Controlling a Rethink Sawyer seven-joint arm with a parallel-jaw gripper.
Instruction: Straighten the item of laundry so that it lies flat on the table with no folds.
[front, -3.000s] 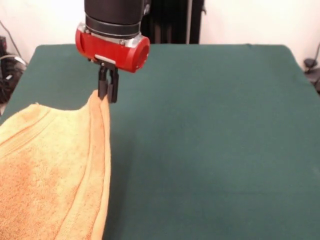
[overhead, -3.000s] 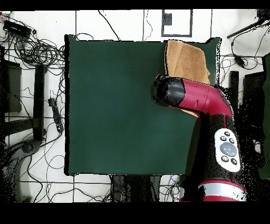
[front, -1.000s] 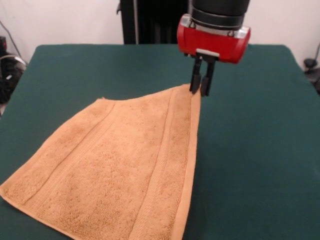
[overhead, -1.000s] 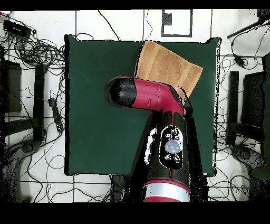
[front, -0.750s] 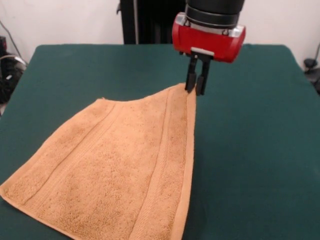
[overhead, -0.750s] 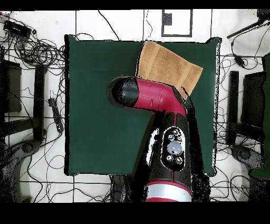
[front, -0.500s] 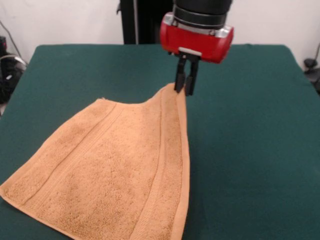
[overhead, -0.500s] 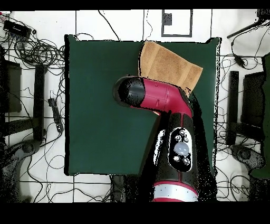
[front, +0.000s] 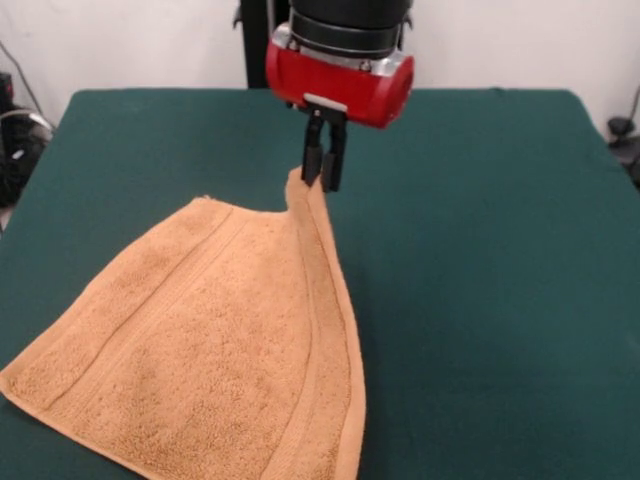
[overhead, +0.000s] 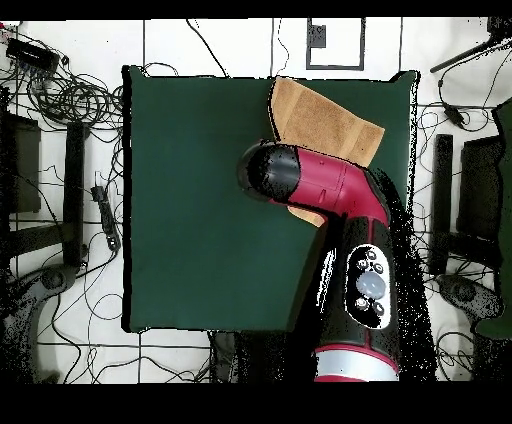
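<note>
An orange-tan terry towel is spread over the near left part of the dark green table, with border bands running along its length. Its far right corner is pinched and lifted off the cloth, so that edge rises in a narrow peak. My gripper hangs from the red wrist and is shut on that corner. From overhead the towel lies near the table's top right, and the arm hides the gripper and the held corner.
Cables and dark stands crowd the floor around the table in the overhead view. A black post rises behind the table's far edge.
My gripper has carried the held towel corner leftward in the front view, back over the towel. The towel's right edge has pulled in and its far corner now stands in a peak.
</note>
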